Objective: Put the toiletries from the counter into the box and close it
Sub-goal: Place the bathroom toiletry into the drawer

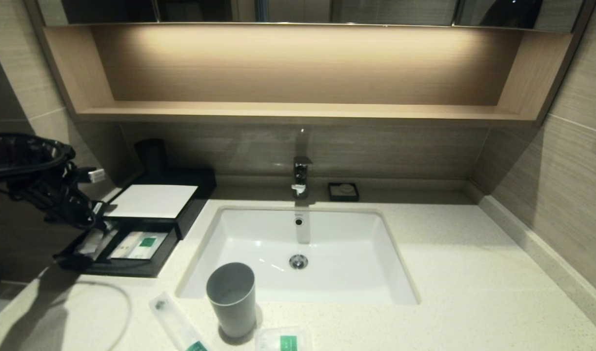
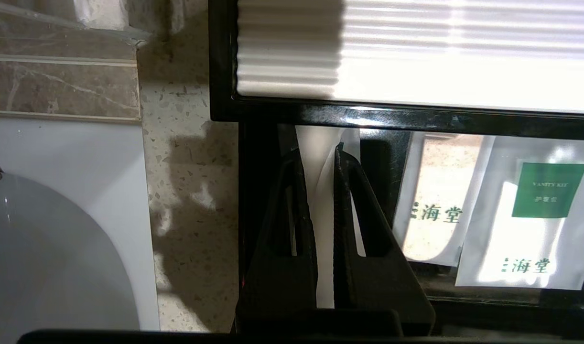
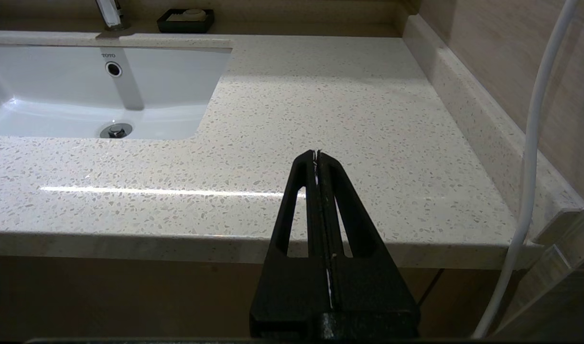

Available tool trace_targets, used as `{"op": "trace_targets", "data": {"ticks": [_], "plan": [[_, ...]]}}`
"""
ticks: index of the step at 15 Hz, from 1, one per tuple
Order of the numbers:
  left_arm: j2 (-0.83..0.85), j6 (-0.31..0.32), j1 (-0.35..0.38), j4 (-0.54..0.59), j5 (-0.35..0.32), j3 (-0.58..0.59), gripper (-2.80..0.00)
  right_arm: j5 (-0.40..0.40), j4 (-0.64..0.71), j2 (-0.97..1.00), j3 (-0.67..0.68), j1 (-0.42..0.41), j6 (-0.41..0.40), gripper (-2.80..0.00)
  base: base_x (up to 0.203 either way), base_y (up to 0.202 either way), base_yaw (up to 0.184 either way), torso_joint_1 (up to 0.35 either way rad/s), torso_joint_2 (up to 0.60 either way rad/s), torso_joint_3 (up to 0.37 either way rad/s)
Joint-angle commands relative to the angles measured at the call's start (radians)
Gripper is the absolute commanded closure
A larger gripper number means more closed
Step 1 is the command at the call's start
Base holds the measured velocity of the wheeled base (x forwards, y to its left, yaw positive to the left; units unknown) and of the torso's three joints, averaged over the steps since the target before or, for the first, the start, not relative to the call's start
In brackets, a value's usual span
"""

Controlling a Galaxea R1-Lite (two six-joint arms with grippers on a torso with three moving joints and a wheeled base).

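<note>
Left wrist view is showing you the left gripper [image 2: 324, 157] pinching a white packet [image 2: 323, 229] over the pulled-out drawer [image 1: 125, 265] of the box [image 1: 151, 201], where two labelled packets [image 2: 521, 215] are already lying. Head view is giving you a long packet [image 1: 173, 321] and a squarish packet [image 1: 284, 340] still waiting on the counter [image 1: 473, 292] beside the grey cup [image 1: 232, 297]. Your right gripper [image 3: 317, 155] is sitting clenched and empty, off the counter's front edge.

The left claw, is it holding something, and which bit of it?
Yes. The left claw pinches a white toiletry packet along its narrow body, over the open drawer of the box. The right claw holds nothing.
</note>
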Motion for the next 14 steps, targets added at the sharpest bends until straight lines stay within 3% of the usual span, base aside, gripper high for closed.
{"op": "trace_targets", "data": {"ticks": [1, 10, 14], "plan": [[0.012, 0.008, 0.0, 0.006, -0.001, 0.002, 0.0, 0.001, 0.0, 0.001, 0.002, 0.0, 0.0, 0.0, 0.0, 0.0, 0.0, 0.0, 0.0, 0.0], [0.009, 0.012, 0.0, 0.009, -0.001, 0.002, 0.0, 0.001, 0.0, 0.0, 0.002, 0.0, 0.0, 0.0, 0.0, 0.0, 0.0, 0.0, 0.0, 0.0], [-0.002, 0.057, 0.0, 0.017, -0.004, 0.002, 0.0, 0.001, 0.0, 0.001, 0.002, 0.0, 0.0, 0.0, 0.0, 0.0, 0.0, 0.0, 0.0, 0.0]]}}
